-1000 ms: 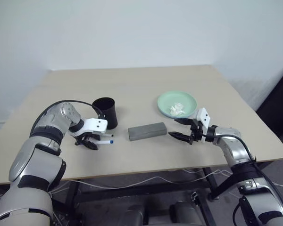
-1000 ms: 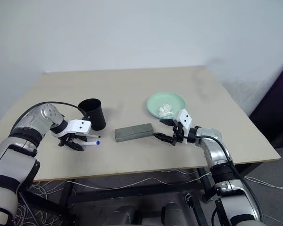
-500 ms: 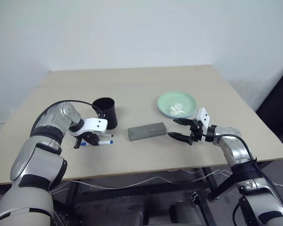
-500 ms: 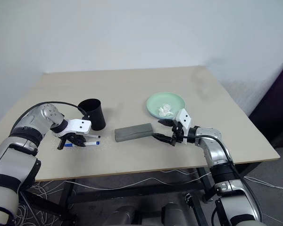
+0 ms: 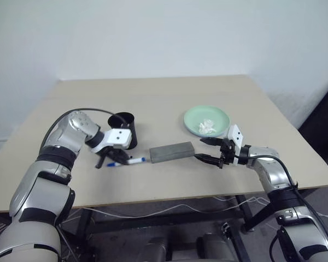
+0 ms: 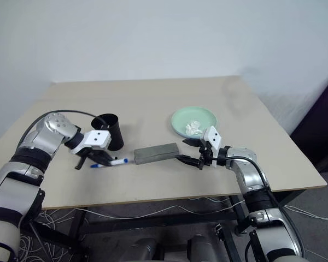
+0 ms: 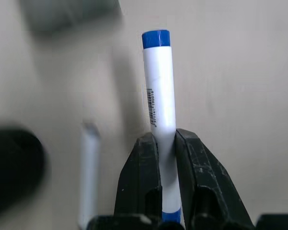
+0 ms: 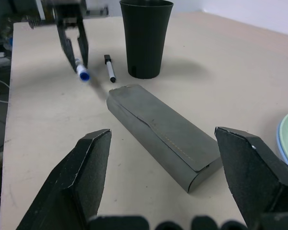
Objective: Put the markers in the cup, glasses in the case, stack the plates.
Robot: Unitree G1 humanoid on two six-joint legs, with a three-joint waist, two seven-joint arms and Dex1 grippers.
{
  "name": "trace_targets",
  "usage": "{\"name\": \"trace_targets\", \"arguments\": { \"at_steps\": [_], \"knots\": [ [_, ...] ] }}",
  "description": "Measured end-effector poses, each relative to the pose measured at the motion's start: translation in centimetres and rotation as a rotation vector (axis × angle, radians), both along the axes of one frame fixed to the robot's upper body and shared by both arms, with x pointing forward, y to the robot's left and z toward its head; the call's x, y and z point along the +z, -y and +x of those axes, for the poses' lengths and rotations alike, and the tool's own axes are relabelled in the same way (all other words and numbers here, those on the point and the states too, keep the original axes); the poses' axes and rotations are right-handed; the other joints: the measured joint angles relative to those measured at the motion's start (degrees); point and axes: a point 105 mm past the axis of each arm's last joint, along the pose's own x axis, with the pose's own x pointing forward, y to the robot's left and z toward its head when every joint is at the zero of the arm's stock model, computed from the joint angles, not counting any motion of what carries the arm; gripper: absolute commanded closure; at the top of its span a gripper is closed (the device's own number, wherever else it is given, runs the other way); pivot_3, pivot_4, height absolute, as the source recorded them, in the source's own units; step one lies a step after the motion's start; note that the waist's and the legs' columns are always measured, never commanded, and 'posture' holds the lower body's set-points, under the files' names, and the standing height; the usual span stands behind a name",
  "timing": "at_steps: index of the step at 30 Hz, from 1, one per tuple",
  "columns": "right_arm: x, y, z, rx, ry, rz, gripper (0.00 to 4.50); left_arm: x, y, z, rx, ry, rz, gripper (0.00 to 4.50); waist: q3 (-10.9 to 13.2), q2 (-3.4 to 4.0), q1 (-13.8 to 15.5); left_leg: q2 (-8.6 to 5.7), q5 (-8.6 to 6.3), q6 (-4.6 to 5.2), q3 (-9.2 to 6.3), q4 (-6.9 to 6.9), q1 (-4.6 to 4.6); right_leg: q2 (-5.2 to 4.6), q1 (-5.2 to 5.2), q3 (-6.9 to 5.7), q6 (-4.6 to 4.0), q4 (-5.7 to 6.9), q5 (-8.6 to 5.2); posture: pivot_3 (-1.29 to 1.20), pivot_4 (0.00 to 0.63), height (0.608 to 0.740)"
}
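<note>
Landmark: the case [image 5: 171, 152], lid closed, contents hidden. Left of it, the cup [image 5: 124, 130] partly covered by the left gripper [image 5: 107, 162] — clenched on the blue-capped marker [image 7: 159, 91], lifted off the table [image 5: 153, 103]. Black-capped marker [image 8: 108, 68] lies beside the cup (blurred from the left wrist). Right of the case, right gripper [image 5: 208, 150] spread wide, holding nothing; beyond it the mint plate [image 5: 206, 118] carrying tissue [image 5: 209, 126], a blue rim edging beneath.

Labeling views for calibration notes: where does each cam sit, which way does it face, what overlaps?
Left eye, right eye: head stereo pair, facing forward and down over the table; both arms in frame.
Left wrist: looks along the left gripper, shut on the blue-capped marker.
Right wrist: looks between the open right gripper fingers at the closed grey case.
Shared: the right wrist view also shows the black cup and that marker.
</note>
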Motion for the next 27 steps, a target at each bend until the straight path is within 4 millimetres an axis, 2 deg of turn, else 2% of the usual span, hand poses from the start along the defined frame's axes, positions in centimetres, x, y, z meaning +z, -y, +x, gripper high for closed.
{"name": "trace_targets", "arguments": {
  "at_steps": [3,6,9,12,17,21,24,27],
  "knots": [
    [0.0,0.1,0.0,-0.003,0.0,-0.001,0.75,3.7,2.7,0.2,0.015,0.045,-0.221,4.44,0.0,0.0,0.0,0.01,-0.01,0.0,0.0,-0.06,0.04,0.05,-0.04,-0.01,0.02,0.02,-0.01,0.0,0.0,0.74],
    [0.0,0.0,0.0,-0.004,0.002,-0.001,0.75,6.7,3.9,1.0,0.073,0.133,-0.395,4.44,0.0,0.02,0.0,0.02,0.0,0.0,-0.01,-0.13,0.16,0.08,-0.01,0.01,0.02,0.05,-0.01,0.0,0.0,0.74],
    [0.2,0.0,0.1,0.0,0.007,0.0,0.75,9.0,4.1,2.9,0.207,0.274,-0.554,4.44,0.0,0.01,0.0,0.04,0.01,-0.02,-0.02,-0.15,0.24,0.11,0.0,0.01,0.07,0.12,0.02,0.0,0.0,0.74],
    [0.2,-0.1,0.1,0.004,0.008,0.0,0.75,10.6,3.3,4.3,0.345,0.378,-0.671,4.44,0.0,0.01,0.0,0.03,0.01,-0.03,-0.02,-0.15,0.26,0.12,0.01,0.0,0.12,0.15,0.06,0.0,0.0,0.74],
    [0.4,-0.2,0.1,0.016,0.011,-0.003,0.75,11.9,0.7,6.0,0.54,0.535,-0.754,4.44,0.0,0.02,0.0,0.0,0.02,-0.05,-0.01,-0.14,0.27,0.13,0.01,0.03,0.15,0.14,0.08,0.0,0.0,0.74],
    [0.8,-0.4,0.3,0.021,0.023,-0.006,0.75,12.0,-1.6,7.0,0.709,0.602,-0.824,4.44,0.0,0.01,0.0,-0.04,0.02,-0.05,-0.01,-0.15,0.26,0.12,0.02,0.02,0.17,0.1,0.09,0.0,0.0,0.74],
    [0.9,-0.5,0.3,0.026,0.029,-0.008,0.75,11.2,-2.7,7.1,0.776,0.619,-0.828,4.44,0.0,0.0,0.0,-0.08,0.02,-0.05,-0.01,-0.16,0.25,0.09,0.03,0.02,0.17,0.08,0.09,0.0,0.0,0.74],
    [0.9,-0.5,0.3,0.027,0.029,-0.01,0.75,9.3,-3.4,6.9,0.831,0.596,-0.834,4.44,0.0,0.0,0.0,-0.1,0.02,-0.05,0.0,-0.17,0.25,0.09,0.03,0.03,0.17,0.07,0.1,0.0,0.0,0.74]
  ]
}}
